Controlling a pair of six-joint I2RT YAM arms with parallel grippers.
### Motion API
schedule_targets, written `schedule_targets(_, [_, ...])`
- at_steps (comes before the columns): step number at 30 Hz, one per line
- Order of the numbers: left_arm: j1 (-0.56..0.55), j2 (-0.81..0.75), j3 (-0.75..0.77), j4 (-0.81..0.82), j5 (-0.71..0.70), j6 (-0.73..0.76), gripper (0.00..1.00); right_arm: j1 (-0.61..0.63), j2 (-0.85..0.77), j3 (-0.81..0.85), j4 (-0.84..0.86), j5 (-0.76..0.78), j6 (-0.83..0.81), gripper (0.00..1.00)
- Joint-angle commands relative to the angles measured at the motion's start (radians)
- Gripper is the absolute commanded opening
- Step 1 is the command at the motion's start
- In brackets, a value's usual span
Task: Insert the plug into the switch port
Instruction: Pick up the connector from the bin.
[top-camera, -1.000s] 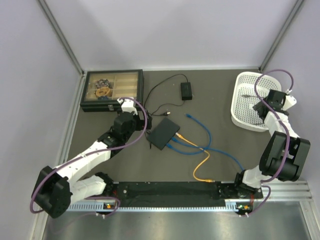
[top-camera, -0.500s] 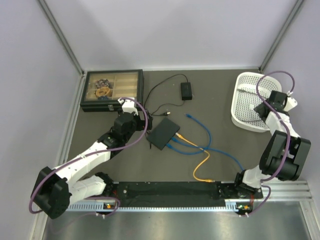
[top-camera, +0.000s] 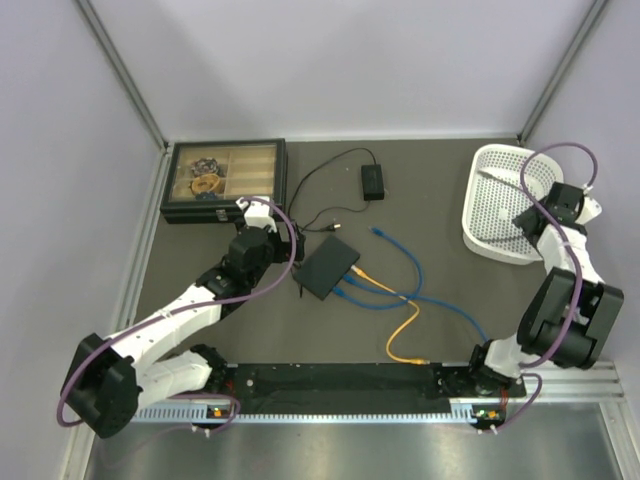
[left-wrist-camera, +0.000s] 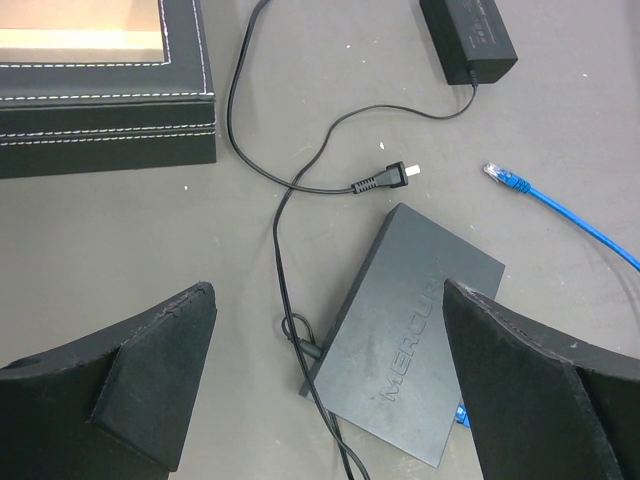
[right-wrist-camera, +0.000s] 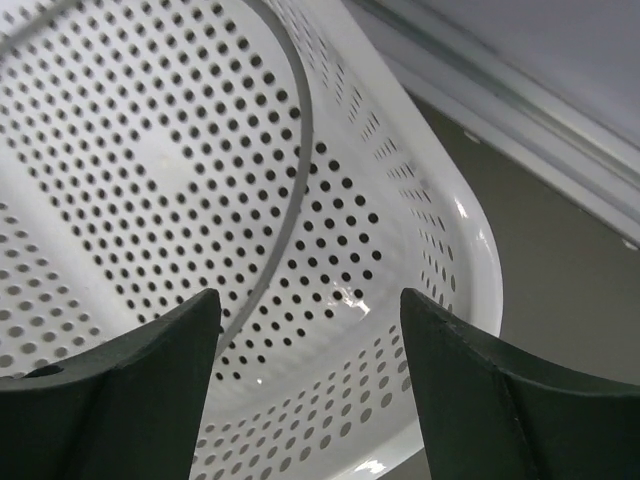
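Over the white basket (top-camera: 478, 215) is where the right wrist stays. The right gripper (right-wrist-camera: 307, 300) hangs over the perforated floor, fingers spread and empty. At the far left sits the black compartment case (top-camera: 225, 180). The left gripper (left-wrist-camera: 328, 300) hovers wide apart and empty, just left of the dark grey switch (left-wrist-camera: 410, 330). The switch's near-right edge already takes blue cables (top-camera: 440, 300) and a yellow cable (top-camera: 405, 330). A loose blue plug (left-wrist-camera: 505, 178) lies beyond the switch, not touching it.
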Motion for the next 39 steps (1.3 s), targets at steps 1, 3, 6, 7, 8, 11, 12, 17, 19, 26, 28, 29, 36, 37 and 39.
schedule_targets(1, [-0.012,-0.013,-0.002,0.053,-0.030,0.021,0.99,-0.013,0.099,0.081,-0.030,-0.047,-0.017,0.71])
schedule_targets(3, [-0.012,-0.008,-0.002,0.052,-0.030,0.022,0.99,-0.013,0.127,0.103,-0.036,-0.056,-0.012,0.70])
schedule_targets(6, [-0.012,-0.005,0.001,0.049,-0.035,0.022,0.99,-0.015,0.184,0.123,-0.039,-0.058,-0.008,0.69])
schedule_targets(7, [-0.012,-0.003,0.001,0.049,-0.035,0.024,0.99,-0.015,0.196,0.123,-0.036,-0.056,-0.005,0.68])
schedule_targets(8, [-0.012,-0.003,0.003,0.049,-0.035,0.024,0.99,-0.016,0.219,0.123,-0.016,-0.061,-0.005,0.67])
schedule_targets(11, [-0.012,-0.002,0.004,0.046,-0.035,0.024,0.99,-0.022,0.271,0.137,-0.001,-0.085,0.008,0.63])
schedule_targets(12, [-0.012,-0.002,0.006,0.046,-0.035,0.024,0.99,-0.024,0.282,0.138,0.007,-0.090,0.011,0.61])
schedule_targets(17, [-0.012,0.004,0.004,0.049,-0.038,0.024,0.99,-0.025,0.303,0.149,0.033,-0.110,0.014,0.32])
schedule_targets(19, [-0.012,0.004,0.001,0.050,-0.038,0.022,0.99,-0.025,0.285,0.154,0.036,-0.111,0.015,0.15])
schedule_targets(26, [-0.012,-0.002,0.001,0.052,-0.033,0.021,0.99,-0.021,0.078,0.157,0.048,-0.159,0.015,0.00])
schedule_targets(28, [-0.012,-0.003,-0.001,0.053,-0.033,0.021,0.99,-0.016,-0.017,0.160,0.051,-0.167,0.008,0.00])
schedule_targets(29, [-0.012,-0.005,-0.004,0.055,-0.033,0.019,0.99,-0.010,-0.051,0.163,0.051,-0.165,-0.003,0.00])
schedule_targets(36, [-0.011,-0.010,-0.008,0.066,-0.027,0.015,0.99,0.112,-0.304,0.258,0.035,-0.159,-0.124,0.00])
schedule_targets(37, [-0.011,-0.010,-0.011,0.067,-0.026,0.015,0.99,0.125,-0.328,0.267,0.033,-0.170,-0.136,0.00])
schedule_targets(39, [-0.011,-0.007,-0.010,0.070,-0.024,0.015,0.99,0.148,-0.393,0.291,0.024,-0.226,-0.147,0.00])
